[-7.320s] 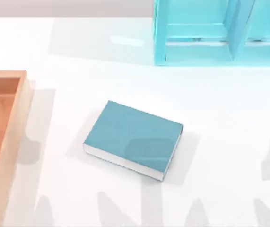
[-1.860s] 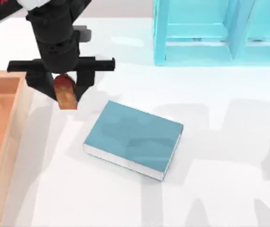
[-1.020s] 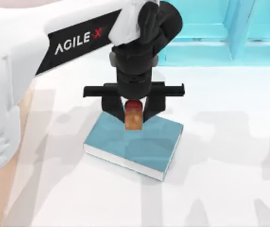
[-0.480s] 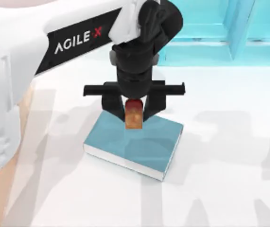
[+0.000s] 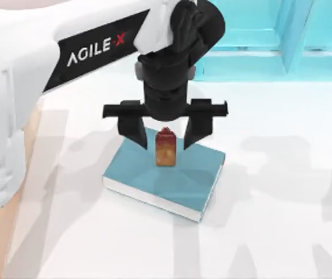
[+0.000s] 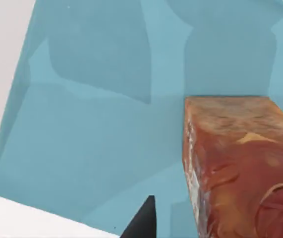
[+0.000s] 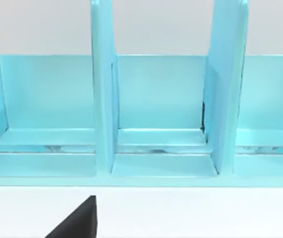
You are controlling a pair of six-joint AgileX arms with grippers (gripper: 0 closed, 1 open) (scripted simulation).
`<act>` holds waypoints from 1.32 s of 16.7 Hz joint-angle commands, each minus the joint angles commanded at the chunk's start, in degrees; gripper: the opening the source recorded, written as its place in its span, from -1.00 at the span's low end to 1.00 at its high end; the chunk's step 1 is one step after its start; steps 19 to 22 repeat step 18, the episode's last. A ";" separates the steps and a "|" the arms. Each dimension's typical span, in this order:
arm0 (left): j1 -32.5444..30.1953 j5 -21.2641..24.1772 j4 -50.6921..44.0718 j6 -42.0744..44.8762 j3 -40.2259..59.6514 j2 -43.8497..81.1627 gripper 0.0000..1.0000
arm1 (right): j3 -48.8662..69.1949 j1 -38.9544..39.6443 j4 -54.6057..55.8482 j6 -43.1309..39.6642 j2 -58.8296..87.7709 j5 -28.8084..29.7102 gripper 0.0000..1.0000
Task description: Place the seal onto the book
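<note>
Jaws newly spread, left gripper (image 5: 164, 135) over mottled amber seal (image 5: 165, 149) — red-capped, upright on teal book (image 5: 183, 180).

Hid the book's (image 5: 177, 174) far edge behind the left pincer (image 5: 163, 135); cropped the seal's (image 6: 240, 168) top in the left wrist view.

Seal: small mottled amber stamp block with red top (image 5: 165, 148) stands upright on the thick teal-covered book (image 5: 183, 180).
Book: mid-table.
Shelf: light-blue shelf unit (image 5: 259, 40) behind the book, to the right.
</note>
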 joint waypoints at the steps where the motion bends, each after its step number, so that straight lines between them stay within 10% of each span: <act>1: 0.00 0.00 0.00 0.00 0.00 0.00 0.96 | 0.00 0.00 0.00 0.00 0.00 0.00 1.00; 22: 0.03 0.00 -6.76 -0.05 6.78 0.04 1.00 | 0.00 0.00 0.00 0.00 0.00 0.00 1.00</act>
